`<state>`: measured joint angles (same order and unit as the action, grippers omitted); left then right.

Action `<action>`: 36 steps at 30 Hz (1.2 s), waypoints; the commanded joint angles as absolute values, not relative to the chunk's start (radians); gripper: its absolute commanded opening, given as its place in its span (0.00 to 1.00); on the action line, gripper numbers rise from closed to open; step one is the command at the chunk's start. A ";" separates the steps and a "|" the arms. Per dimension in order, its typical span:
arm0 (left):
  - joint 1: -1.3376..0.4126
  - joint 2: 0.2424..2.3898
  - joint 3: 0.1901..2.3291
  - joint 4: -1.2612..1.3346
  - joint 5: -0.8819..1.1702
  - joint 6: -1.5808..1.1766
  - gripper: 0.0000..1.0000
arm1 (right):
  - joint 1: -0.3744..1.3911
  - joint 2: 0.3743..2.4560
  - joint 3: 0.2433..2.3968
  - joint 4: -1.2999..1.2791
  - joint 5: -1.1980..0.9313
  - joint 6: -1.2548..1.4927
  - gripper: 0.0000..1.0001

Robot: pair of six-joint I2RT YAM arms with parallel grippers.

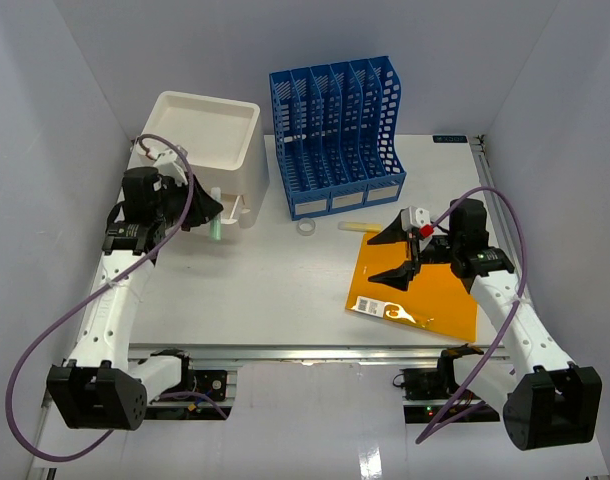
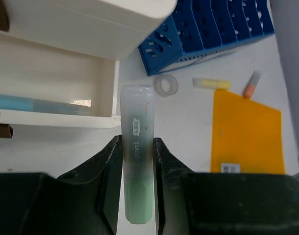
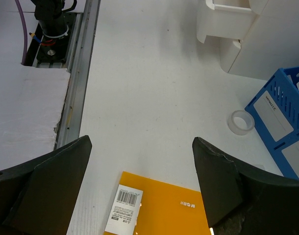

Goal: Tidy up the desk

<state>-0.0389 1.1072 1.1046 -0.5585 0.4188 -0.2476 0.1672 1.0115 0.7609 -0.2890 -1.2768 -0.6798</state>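
Observation:
The desk [image 1: 285, 290] is a white tabletop. My left gripper [image 1: 211, 213] is shut on a green highlighter [image 2: 136, 122], its jaws pressing both sides of the barrel. The gripper hangs just in front of the open drawer [image 2: 56, 83] of the white drawer unit [image 1: 207, 135]. A blue pen [image 2: 37, 104] lies in that drawer. My right gripper [image 1: 377, 262] stands wide open and empty above the left edge of an orange notebook [image 1: 415, 290]. In the right wrist view the notebook [image 3: 159, 205] lies below the gripper [image 3: 141, 142].
A blue file rack [image 1: 335, 130] stands at the back centre. In front of it lie a clear tape roll [image 1: 306, 229] and a yellow highlighter [image 1: 357, 227]. An orange-and-grey pen [image 2: 251, 84] rests by the notebook's far edge. Metal rails run along the near edge.

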 commanded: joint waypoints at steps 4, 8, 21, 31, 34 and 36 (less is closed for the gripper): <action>0.014 1.099 1.126 -0.483 0.025 -0.876 0.00 | 0.144 1.009 0.757 -0.273 -1.287 -0.666 0.90; 0.039 1.151 1.137 -0.478 -0.049 -1.051 0.00 | 0.144 1.017 0.756 -0.273 -1.285 -0.664 0.90; 0.052 1.377 1.199 -0.435 -0.120 -1.184 0.26 | 0.127 1.034 0.729 -0.239 -1.191 -0.654 0.90; 0.079 1.287 1.109 -0.334 -0.001 -1.067 0.88 | 0.136 1.238 0.884 -0.266 -0.712 -0.751 0.90; 0.084 1.222 1.078 -0.304 0.054 -0.989 0.92 | 0.139 1.388 0.998 -0.352 -0.644 -0.861 0.90; 0.084 1.150 1.058 -0.273 0.083 -0.923 0.96 | 0.149 1.460 1.083 -0.410 -0.638 -0.953 0.90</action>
